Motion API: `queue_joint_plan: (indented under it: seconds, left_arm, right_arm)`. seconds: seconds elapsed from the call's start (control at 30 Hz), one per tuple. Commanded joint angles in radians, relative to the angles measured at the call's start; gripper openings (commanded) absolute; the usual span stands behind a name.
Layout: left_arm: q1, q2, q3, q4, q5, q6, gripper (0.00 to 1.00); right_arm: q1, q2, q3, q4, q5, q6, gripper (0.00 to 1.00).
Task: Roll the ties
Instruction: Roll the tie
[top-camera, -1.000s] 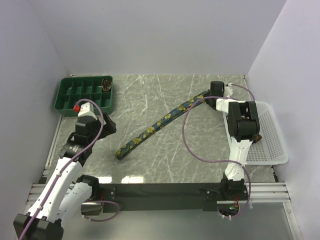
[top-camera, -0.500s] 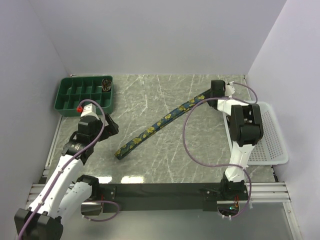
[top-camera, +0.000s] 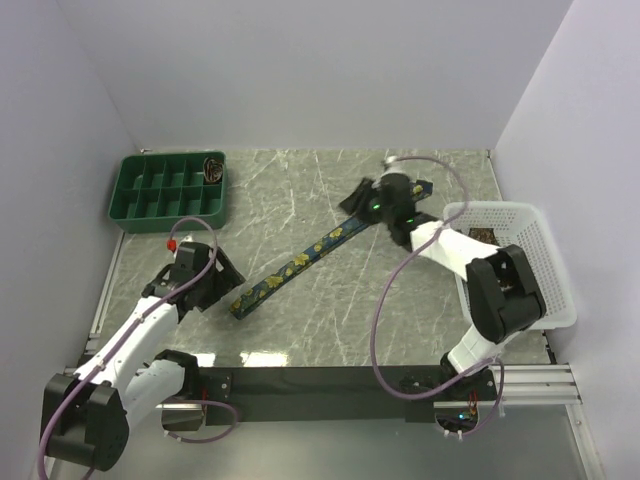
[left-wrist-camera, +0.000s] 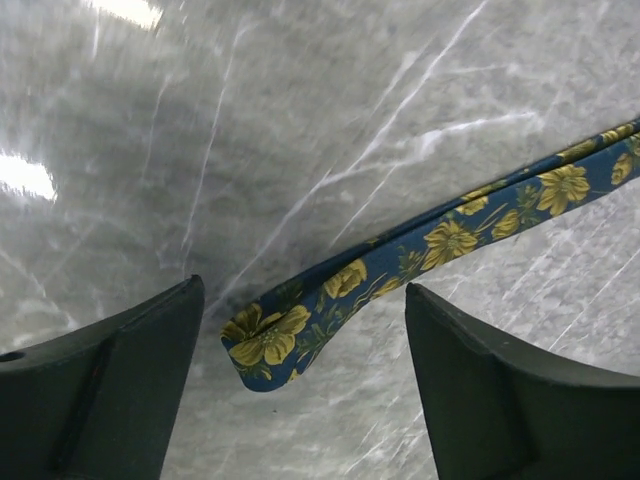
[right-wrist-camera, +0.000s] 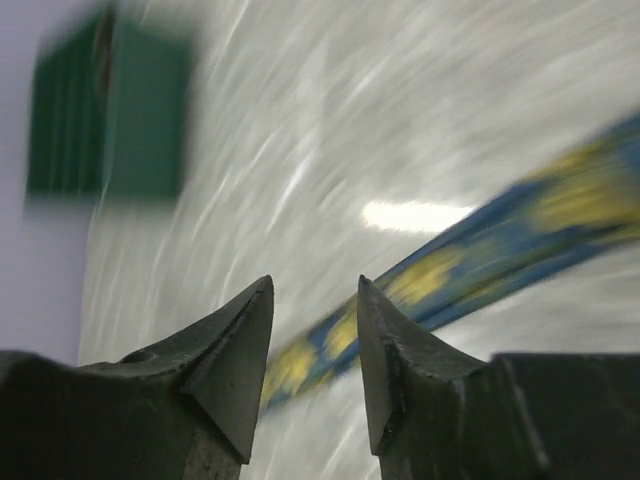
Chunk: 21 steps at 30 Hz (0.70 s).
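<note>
Tie: The navy tie (top-camera: 300, 262) lies flat and unrolled on the desk (top-camera: 300, 335), running on a slant from near left to far right. Over the last second it has barely shifted.
Near tip: In the left wrist view the tip (left-wrist-camera: 270, 345) rests on the desk between the two fingers, touching neither.
Left gripper: The left gripper (top-camera: 218, 283) has come down and toward the near side from beside the tray, to the tie's near tip. Its jaws are spread wide and it holds nothing.
Right gripper: The right gripper (top-camera: 356, 197) has left the tie's far end and swung left over the far half of the tie. Its wrist view is smeared by motion, but we see only a narrow gap between the fingers and no cloth in it.
Meaning: We judge that laying out is done and rolling has not begun. The left gripper looks ready to pinch the near tip and start the first turn.
Risk: With the far end free, we expect the tie could drag.
Around: The green tray (top-camera: 130, 205) sits far left with a dark roll (top-camera: 213, 168) in one compartment. The white basket (top-camera: 545, 290) is at the right.
</note>
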Motion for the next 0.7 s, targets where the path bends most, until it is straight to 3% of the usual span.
queue_joint_plan:
  seconds: [0.0, 0.13, 0.4, 0.67]
  left_arm:
    - [-0.004, -0.013, -0.026, 0.003, 0.027, -0.082, 0.86]
    - [-0.006, -0.03, -0.07, 0.002, 0.054, -0.122, 0.84]
    - [-0.024, -0.051, -0.188, 0.082, 0.122, -0.231, 0.7]
    - [-0.041, 0.007, -0.202, 0.213, 0.131, -0.23, 0.37]
  right_arm:
    - [0.135, 0.005, -0.017, 0.063, -0.244, -0.098, 0.46]
    - [0.226, 0.04, -0.041, 0.102, -0.262, -0.07, 0.45]
    - [0.241, 0.049, -0.118, 0.193, -0.271, -0.021, 0.44]
    - [0.238, 0.043, -0.129, 0.178, -0.251, -0.055, 0.44]
